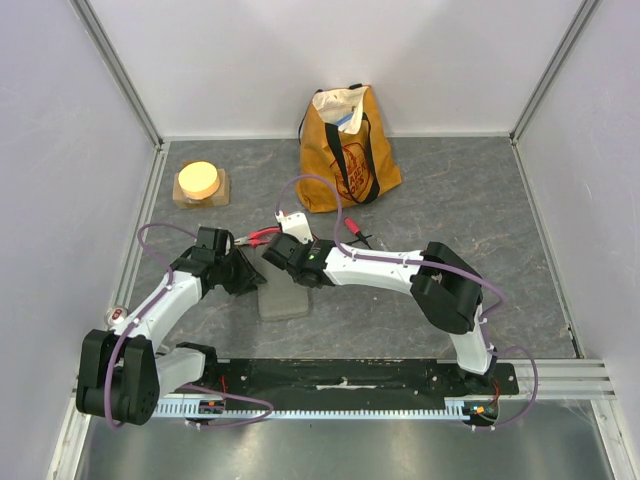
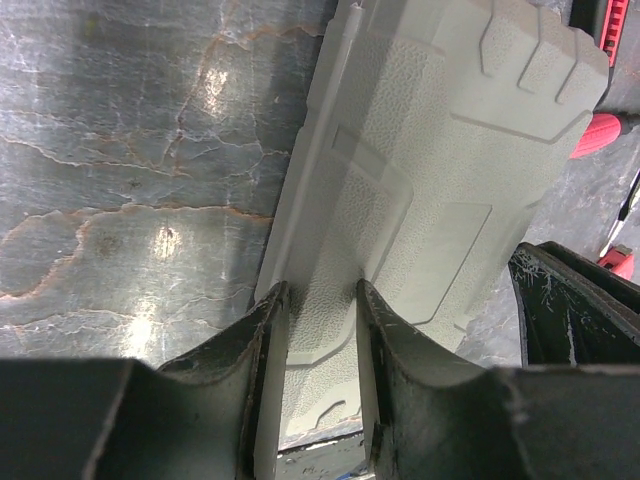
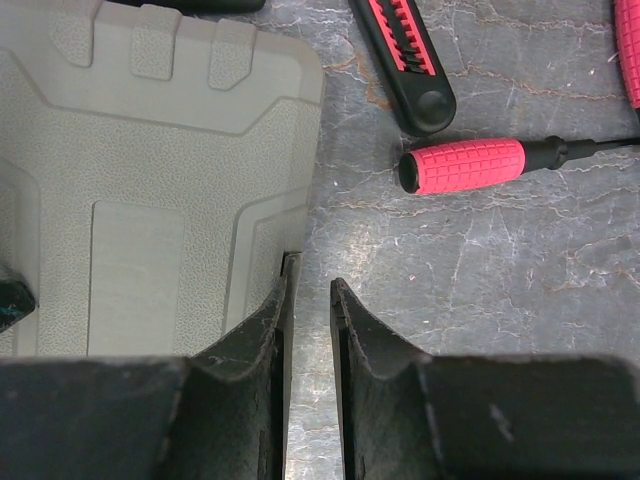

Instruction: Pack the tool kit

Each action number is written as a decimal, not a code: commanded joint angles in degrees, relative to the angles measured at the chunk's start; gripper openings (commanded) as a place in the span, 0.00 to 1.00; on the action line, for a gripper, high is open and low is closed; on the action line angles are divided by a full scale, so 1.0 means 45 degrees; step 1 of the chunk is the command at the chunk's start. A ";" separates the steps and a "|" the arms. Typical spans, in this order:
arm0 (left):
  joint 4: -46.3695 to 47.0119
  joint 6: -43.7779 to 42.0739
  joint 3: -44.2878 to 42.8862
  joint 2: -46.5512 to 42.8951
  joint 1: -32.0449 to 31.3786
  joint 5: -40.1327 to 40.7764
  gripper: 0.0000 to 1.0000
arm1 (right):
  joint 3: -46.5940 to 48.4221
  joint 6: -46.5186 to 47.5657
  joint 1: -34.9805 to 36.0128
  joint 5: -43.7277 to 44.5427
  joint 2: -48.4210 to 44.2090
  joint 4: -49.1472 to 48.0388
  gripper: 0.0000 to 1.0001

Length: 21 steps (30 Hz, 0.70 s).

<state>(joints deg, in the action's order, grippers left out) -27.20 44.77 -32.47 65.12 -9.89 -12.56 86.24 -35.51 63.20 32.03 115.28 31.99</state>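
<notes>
Part-open left and nearly shut right grippers (image 2: 322, 288) (image 3: 312, 272) at case (image 2: 430, 150) edges

My left gripper (image 2: 322, 292) straddles the case (image 2: 440, 170) edge, can't tell if it's clamped. Red handle (image 2: 597, 135) past the case's far corner, on the table (image 2: 130, 150).

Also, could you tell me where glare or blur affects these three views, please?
Left wrist: a bright glare patch on the table, the case sharp. Right wrist: even light, the red-handled screwdriver crisp. Top external: soft even light, no glare, the tote bag clear.
</notes>
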 commanded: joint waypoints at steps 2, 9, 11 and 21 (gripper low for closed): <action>-0.1240 -0.0086 0.0477 0.0411 0.0088 0.1990 0.37 | -0.0316 0.0214 -0.0568 0.1553 0.0553 0.2833 0.26; -0.1338 0.0050 0.0555 0.0431 0.0108 0.2145 0.37 | -0.0842 -0.0058 -0.0723 0.1807 0.0515 0.3067 0.26; -0.1357 0.0031 0.0536 0.0431 0.0088 0.2165 0.37 | -0.1057 -0.0195 -0.0802 0.2002 0.0359 0.3087 0.26; -0.1494 0.0050 0.0477 0.0255 0.0088 0.2439 0.34 | -0.1585 -0.0391 -0.1368 0.2491 -0.0364 0.3106 0.24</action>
<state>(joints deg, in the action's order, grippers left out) -26.74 45.63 -32.47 64.93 -10.22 -11.20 81.08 -37.69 59.66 37.54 114.10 37.54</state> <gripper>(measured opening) 0.349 0.247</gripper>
